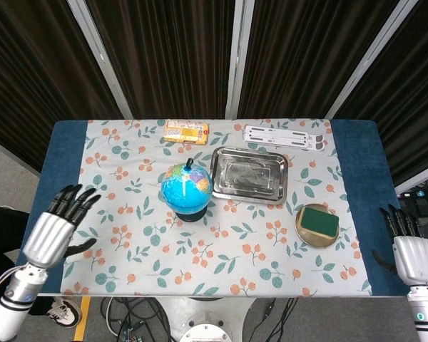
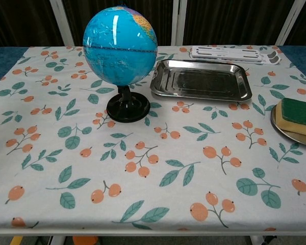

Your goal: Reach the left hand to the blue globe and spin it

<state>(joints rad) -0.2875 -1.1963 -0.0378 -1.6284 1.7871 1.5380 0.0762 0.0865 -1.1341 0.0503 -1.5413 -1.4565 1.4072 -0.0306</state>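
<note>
Left hand (image 1: 53, 229): hovering over the near left corner of the table, fingers spread apart and pointing toward the middle, holding nothing; well apart from the globe. Right hand (image 1: 414, 253): sitting just off the near right corner, fingers extended and slightly apart, holding nothing. Neither hand is showing in the chest view. Blue globe (image 1: 186, 187): standing upright on a round black base (image 2: 128, 109) near the middle of the table, slightly left of centre, a white glare streak running down its surface. Metal tray (image 1: 249, 175): lying just beside the globe to the right, rectangular, shiny, reflecting light. Round metal dish (image 1: 310, 234): resting nearer the front right, carrying a green sponge (image 1: 320, 221) with a yellow underside. Orange packet (image 1: 186, 130): lying flat at the far edge behind the globe. White strips (image 1: 283, 137): lying side by side at the far edge, behind the tray. Tablecloth (image 1: 150, 249): white, printed with orange berries and green leaves, covering most of the table. Table (image 1: 65, 153): showing blue surface in a band at each end of the cloth. Curtain (image 1: 171, 57): dark and pleated, hanging behind the table, crossed by pale metal posts (image 1: 239, 57). Floor (image 1: 0, 171): grey, with cables (image 1: 132, 320) trailing under the near edge of the table.
</note>
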